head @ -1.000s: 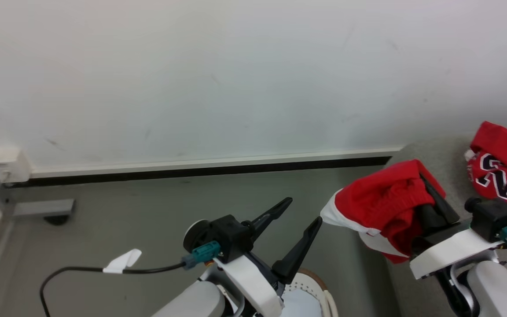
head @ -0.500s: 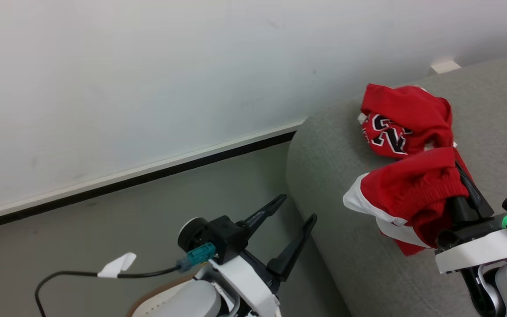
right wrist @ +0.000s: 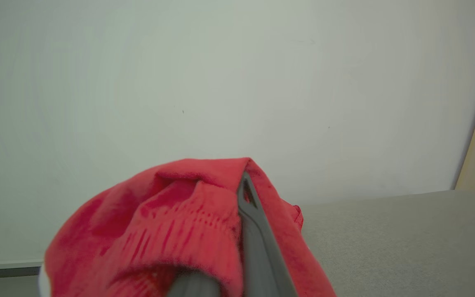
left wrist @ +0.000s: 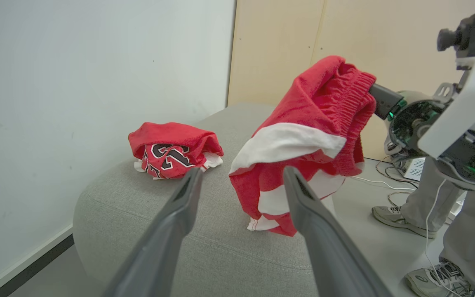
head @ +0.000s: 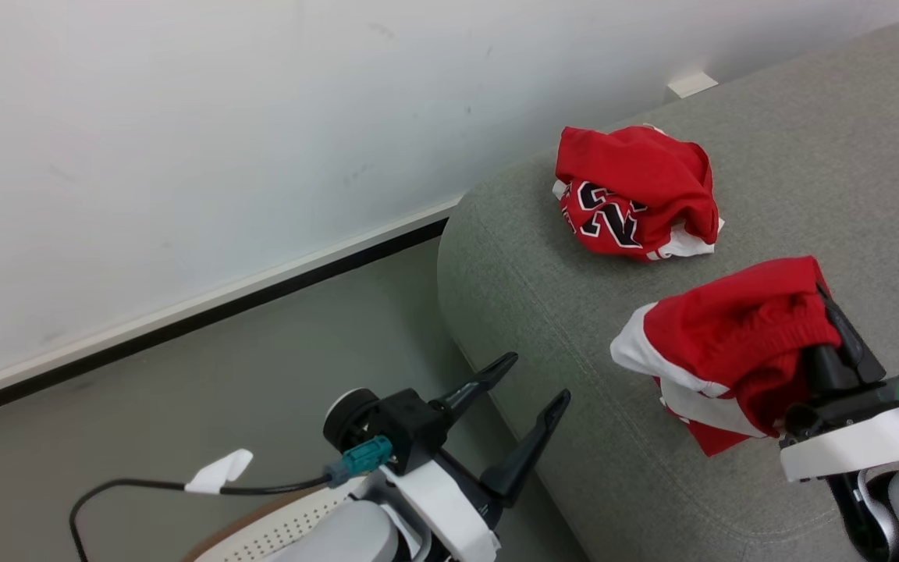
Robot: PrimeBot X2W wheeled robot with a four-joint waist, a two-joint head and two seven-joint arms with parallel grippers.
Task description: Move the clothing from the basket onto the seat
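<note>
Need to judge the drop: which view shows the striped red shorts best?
Left wrist view: the shorts hang whole over the seat. Head view looks down on them bunched; right wrist view shows red waistband close up.

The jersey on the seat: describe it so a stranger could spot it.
Find the grey seat by the white wall. A crumpled red jersey lies near its far edge. Unlike the striped red piece held nearby, it bears black-and-white letters.

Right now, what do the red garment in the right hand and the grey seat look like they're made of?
Red garment: soft matte fabric, likely a sports knit; it drapes limply and shows a gathered elastic band. Grey seat: matte woven upholstery, judging by its fine grainy texture, rounded edges and stitched seam.
</note>
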